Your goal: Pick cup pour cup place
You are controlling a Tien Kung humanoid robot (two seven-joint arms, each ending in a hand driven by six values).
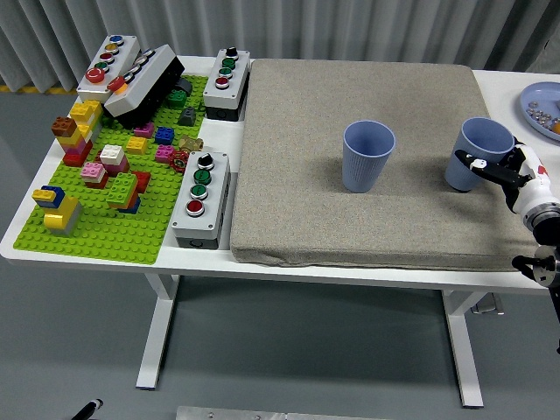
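Right robot hand curled around the right blue cup, tilted slightly, at the right edge of the grey mat, with the second blue cup upright near that mat's middle, well apart.
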